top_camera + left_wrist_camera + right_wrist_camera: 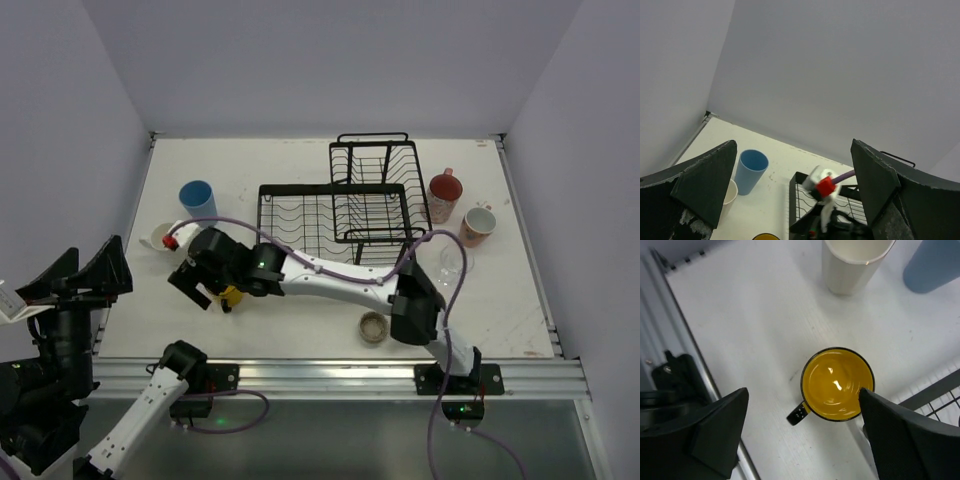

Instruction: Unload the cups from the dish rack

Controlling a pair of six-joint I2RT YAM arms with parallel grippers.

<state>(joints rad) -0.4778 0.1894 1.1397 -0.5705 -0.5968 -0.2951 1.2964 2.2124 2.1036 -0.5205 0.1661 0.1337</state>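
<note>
Under the right hand (802, 412), the yellow mug (837, 385) is glossy, like glazed ceramic; the white worktop (740, 315) is matt, faintly scuffed. Beyond the hand, the white cup (855, 262) and blue tumbler (935, 262) look matt and smooth. Its fingers (715, 435) are matt black.

My right arm stretches left across the table (300, 160), its end effector (205, 290) well above a yellow mug (232, 296). A white cup (160, 237) and a blue tumbler (197, 199) stand just beyond. The dish rack (345, 210) sits mid-table, with a red mug (445, 190) and a pink mug (478, 225) to its right.
</note>
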